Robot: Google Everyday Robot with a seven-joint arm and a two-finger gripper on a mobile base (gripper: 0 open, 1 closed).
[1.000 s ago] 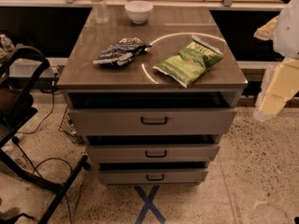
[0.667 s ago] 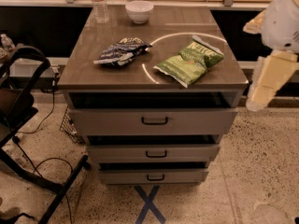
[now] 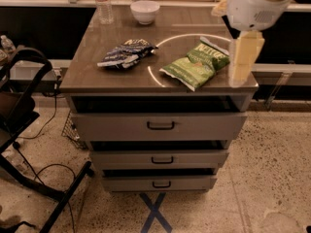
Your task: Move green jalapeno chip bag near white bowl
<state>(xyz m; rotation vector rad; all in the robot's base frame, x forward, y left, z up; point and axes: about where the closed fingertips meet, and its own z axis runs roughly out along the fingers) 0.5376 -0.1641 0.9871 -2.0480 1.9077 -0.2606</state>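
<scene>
- Camera view: the white bowl (image 3: 145, 11) sits near the far edge of the tabletop (image 3: 97, 74).
- The green jalapeno chip bag (image 3: 197, 62) lies flat, well in front of the white bowl and off to its right, close to the front edge. It is well apart from the bowl, so I think the job is not done yet.
- The claw (image 3: 245, 57) hangs far from the white bowl, just past the bag on the right, over the front right corner. It does not seem to touch the bag. The claw is open.
- A dark blue-and-white chip bag (image 3: 127, 52) lies in front of the white bowl, a bit to the left. A water bottle (image 3: 102, 4) stands near the bowl on its left.
- What could go wrong: the green bag looks shiny and puffy — if the claw pinches only a thin edge, the bag could slip out.
- If the claw pushes the bag and does not lift it, the bag could slide off the front edge, far from the white bowl.
- The blue bag lies near the way to the white bowl. A low carry could drag it along.
- Close to the white bowl there is little room — a fast move could bump the bowl off the far edge or tip the bottle.
</scene>
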